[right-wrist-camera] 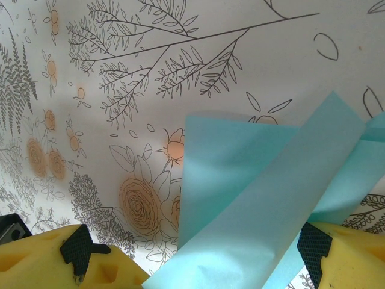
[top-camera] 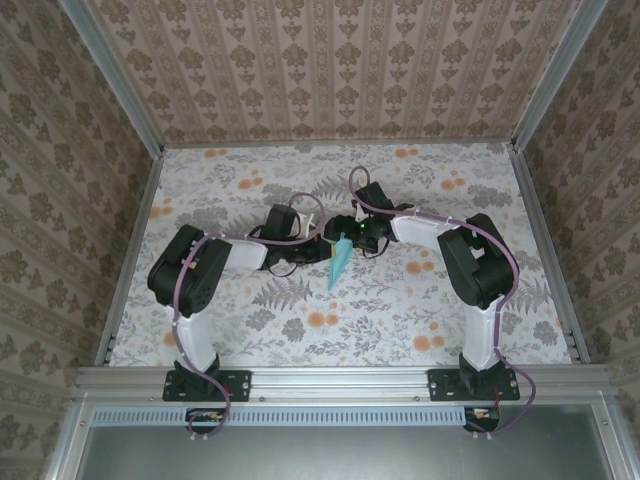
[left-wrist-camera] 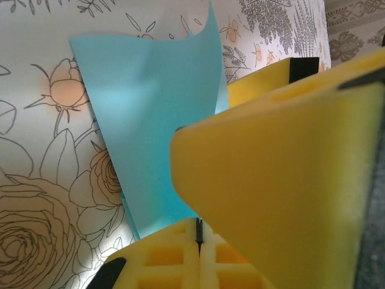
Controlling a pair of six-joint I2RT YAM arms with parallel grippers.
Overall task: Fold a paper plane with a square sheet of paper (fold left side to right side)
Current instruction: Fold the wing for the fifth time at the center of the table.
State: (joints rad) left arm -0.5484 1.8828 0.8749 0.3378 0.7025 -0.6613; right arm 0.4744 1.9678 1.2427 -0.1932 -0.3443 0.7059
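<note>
**Item: paper plane at table centre, both grippers on it**

- Aluminium rail (top-camera: 340, 378): nearer than the paper plane (top-camera: 339, 264), carrying both arm bases, one to each side of the plane's line.
- Table (top-camera: 250, 330): floral cloth, bare between the rail and the plane's tip.
- Paper plane: turquoise and narrow, lying mid-table with its point towards the rail and its wide end under the two grippers.
- Left gripper (left-wrist-camera: 199, 232): at the plane's left. The yellow foam fingers (left-wrist-camera: 171, 259) are pressed together, the seam closed on the plane's lower edge and pinching it.
- Right gripper's yellow finger: out of focus and close to the left wrist lens. It covers the plane's right part in that view.
- Right gripper (right-wrist-camera: 213, 262): at the plane's wide end, with its fingers spread apart. One pad (right-wrist-camera: 90, 268) sits left of the paper and the other sits at its right edge. A long flap of the plane rises between them and leaves the right pad in plain view.
- Purple cables (top-camera: 300, 200): looped just beyond the plane, over both wrists.
- Patterned wall (top-camera: 340, 70): well beyond the plane, closing off the far side.
</note>
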